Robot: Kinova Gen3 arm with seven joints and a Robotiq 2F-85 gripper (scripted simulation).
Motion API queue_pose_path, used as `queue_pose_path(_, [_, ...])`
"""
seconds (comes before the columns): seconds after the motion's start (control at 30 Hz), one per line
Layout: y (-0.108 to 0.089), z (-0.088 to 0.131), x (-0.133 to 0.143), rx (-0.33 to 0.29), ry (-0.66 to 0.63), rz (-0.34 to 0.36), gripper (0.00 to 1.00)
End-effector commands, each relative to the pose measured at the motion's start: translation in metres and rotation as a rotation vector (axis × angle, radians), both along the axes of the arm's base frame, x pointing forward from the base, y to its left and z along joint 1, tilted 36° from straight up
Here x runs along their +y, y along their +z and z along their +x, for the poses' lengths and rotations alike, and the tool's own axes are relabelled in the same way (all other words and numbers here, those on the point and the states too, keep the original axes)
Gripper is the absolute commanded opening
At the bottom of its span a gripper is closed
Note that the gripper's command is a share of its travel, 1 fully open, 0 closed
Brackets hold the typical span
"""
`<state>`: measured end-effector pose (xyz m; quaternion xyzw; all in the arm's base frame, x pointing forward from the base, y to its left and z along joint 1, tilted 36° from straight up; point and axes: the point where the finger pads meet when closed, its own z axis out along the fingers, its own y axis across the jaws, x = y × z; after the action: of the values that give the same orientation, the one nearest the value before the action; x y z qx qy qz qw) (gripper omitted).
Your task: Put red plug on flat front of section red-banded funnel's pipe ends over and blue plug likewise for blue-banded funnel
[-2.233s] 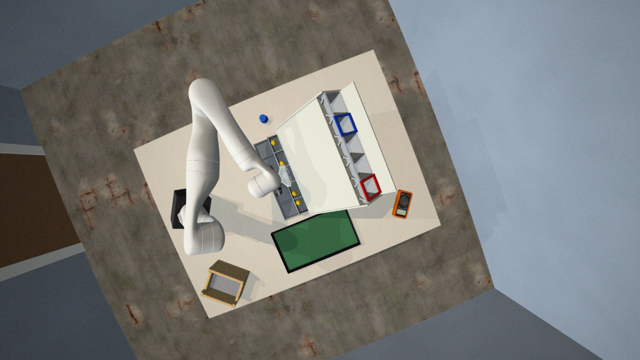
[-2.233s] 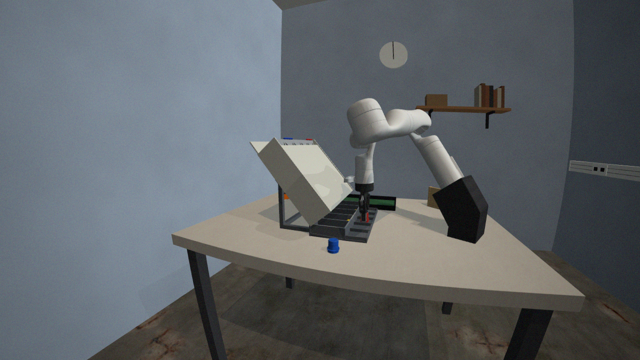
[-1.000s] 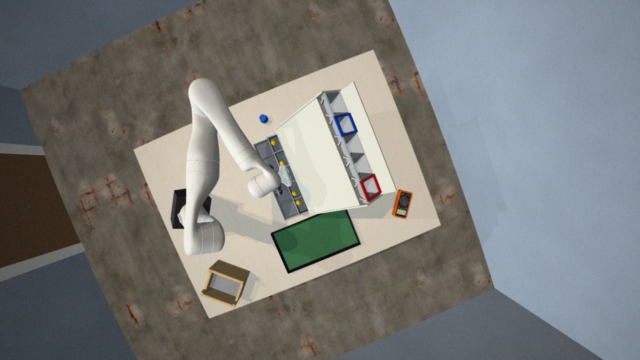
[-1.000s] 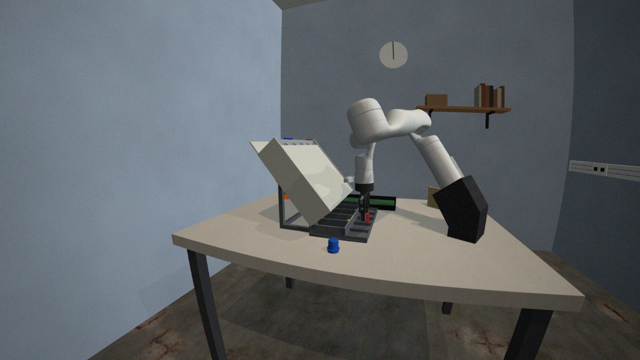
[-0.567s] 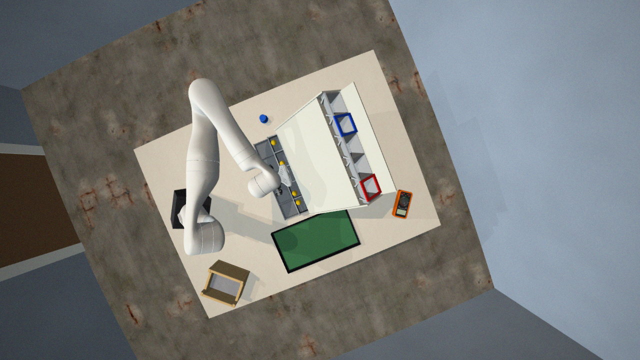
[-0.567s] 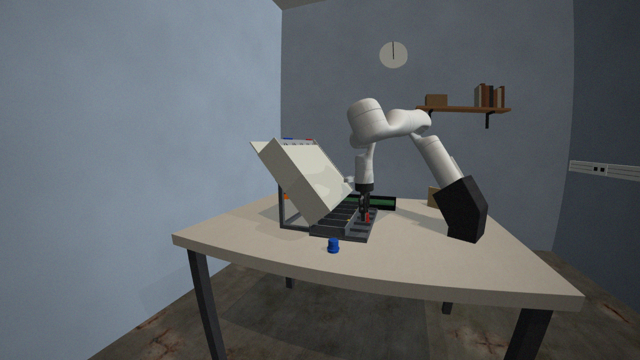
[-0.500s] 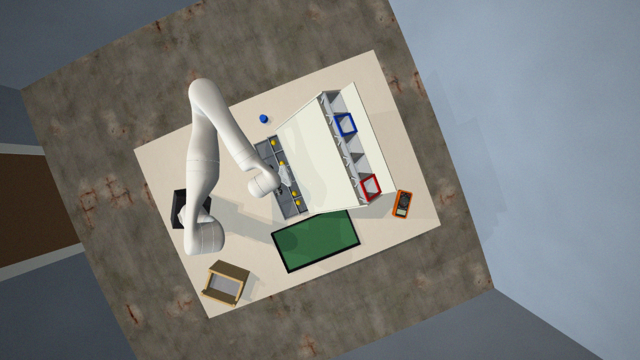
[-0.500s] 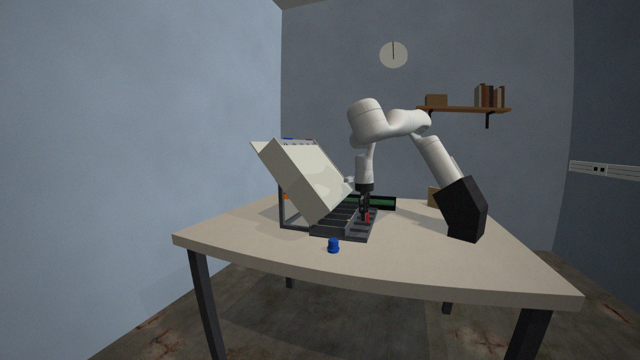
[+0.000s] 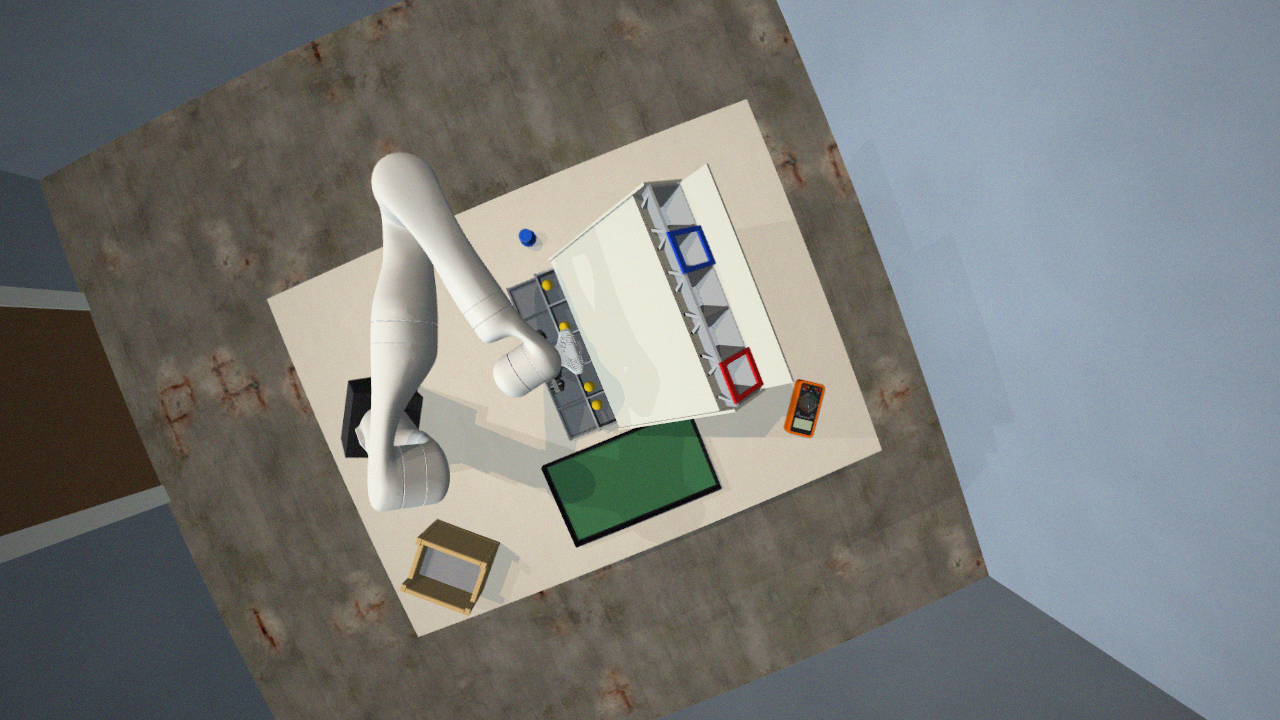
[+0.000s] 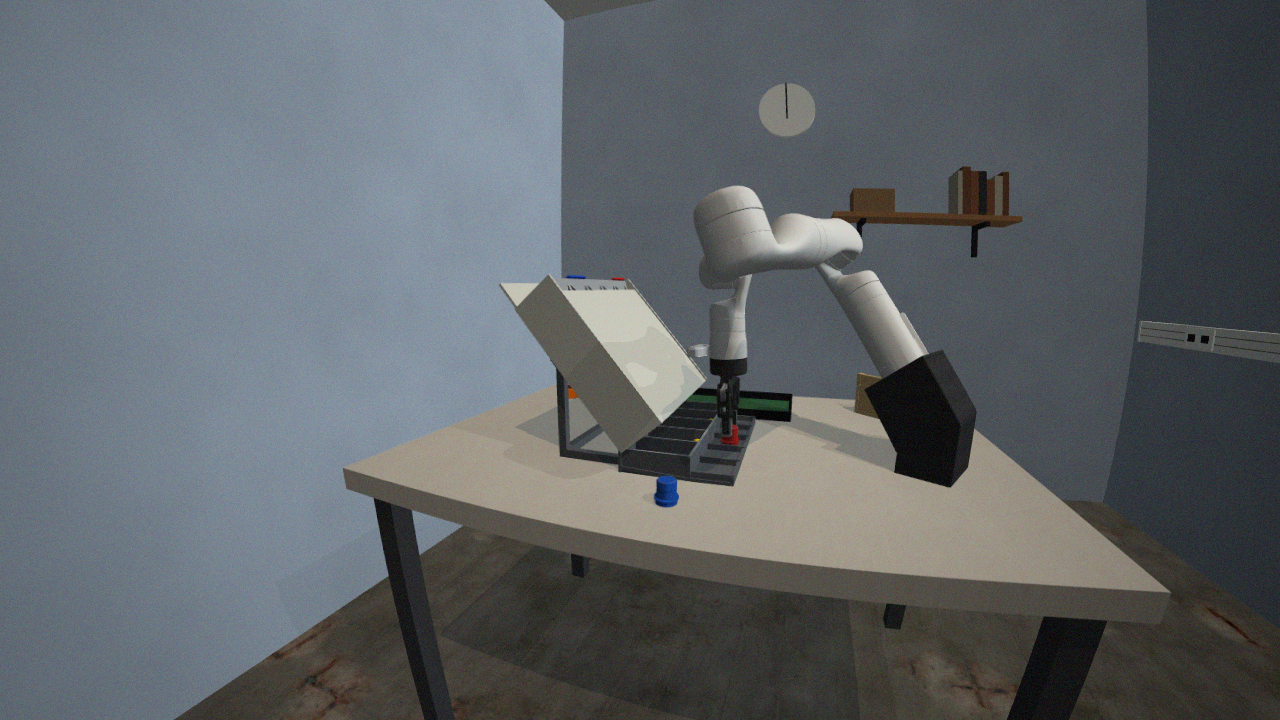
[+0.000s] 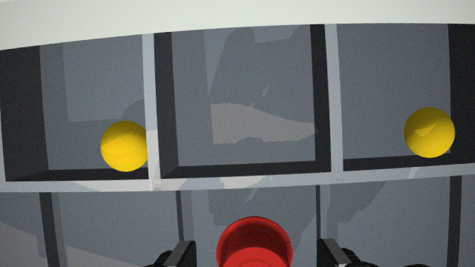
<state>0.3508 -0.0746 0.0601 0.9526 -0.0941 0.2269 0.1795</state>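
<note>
Spread fingers of the claw [image 9: 556, 371] [image 10: 729, 429] [image 11: 257, 252] stand on either side of the red plug [image 10: 731, 436] [image 11: 254, 242], with gaps showing on both sides, so the claw is open and holding nothing. The red plug is in a flat front section of the gray tray [image 9: 588, 433] [image 10: 655, 467] [image 11: 237, 184], between two dividers. Beyond the crosswise wall, yellow marbles [image 11: 125, 146] [image 11: 429, 132] lie in the compartments to either side of the one in line with the plug. The blue plug [image 9: 527, 237] [image 10: 665, 491] stands upright on the table [image 9: 313, 322] [image 10: 805, 528], apart from the tray.

The gripper's [image 9: 548, 360] [image 10: 727, 429] [image 11: 257, 254] fingers have spread wider around the red plug [image 10: 731, 437] [image 11: 254, 257].
</note>
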Motion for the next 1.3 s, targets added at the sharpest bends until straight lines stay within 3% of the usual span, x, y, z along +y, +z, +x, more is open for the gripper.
queue_pose_path(0.0, [0.003, -0.002, 0.004, 0.001, 0.005, 0.005, 0.65])
queue_pose_path(0.33, [0.003, -0.002, 0.004, 0.001, 0.005, 0.005, 0.65])
queue_pose_path(0.37, [0.019, -0.011, 0.011, -0.004, 0.004, 0.002, 0.65])
queue_pose_path(0.9, [0.019, -0.011, 0.011, -0.004, 0.004, 0.002, 0.65])
queue_pose_path(0.93, [0.036, -0.019, 0.020, -0.011, 0.003, 0.001, 0.65])
queue_pose_path(1.27, [0.036, -0.019, 0.020, -0.011, 0.003, 0.001, 0.65])
